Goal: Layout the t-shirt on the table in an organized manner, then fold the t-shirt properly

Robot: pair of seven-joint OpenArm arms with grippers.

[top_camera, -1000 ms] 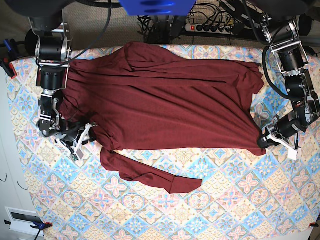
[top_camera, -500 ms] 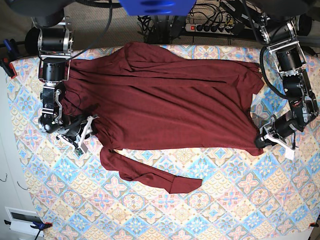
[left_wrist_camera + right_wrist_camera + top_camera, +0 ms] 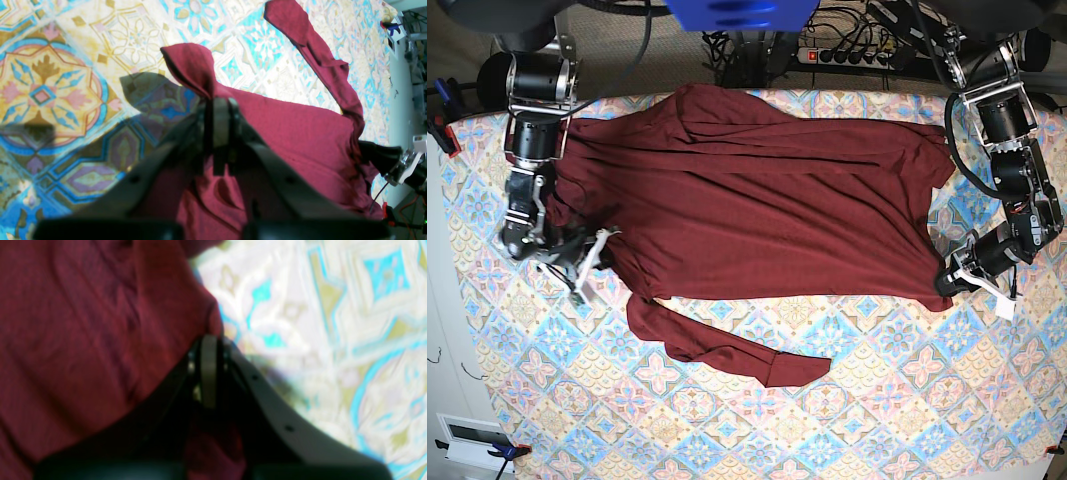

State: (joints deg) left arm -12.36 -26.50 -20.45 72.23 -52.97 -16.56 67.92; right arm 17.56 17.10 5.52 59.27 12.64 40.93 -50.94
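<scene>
So your t-shirt (image 3: 757,190) is spread sideways across the far half of the worktop (image 3: 877,400), filling most of it from about 9 o'clock round to 3 o'clock, with one long sleeve (image 3: 727,345) trailing off toward 6 o'clock and a few diagonal creases across the body. Your left end effector (image 3: 217,100) sits at roughly 4 o'clock in the base view, and the left wrist view shows it pressed together on a corner of the fabric, with a little tuft of maroon poking out past the tips. Looks like that's the hem corner, which makes sense as an anchor if you want to tension the bottom edge. Your right end effector (image 3: 208,346) is over at 9 o'clock, and the right wrist view is blurry, but the jaws look pressed together right at the cloth's edge, with maroon seemingly caught between them near the shoulder or sleeve seam. My guess is you're holding both ends of one long edge so you can pull it taut and flatten those wrinkles before any folding happens, so you're in the layout stage and the folds aren't started. That loose sleeve needs sorting too. As for writing, I can't spot any brand, label or print on the shirt or the patterned cloth.
</scene>
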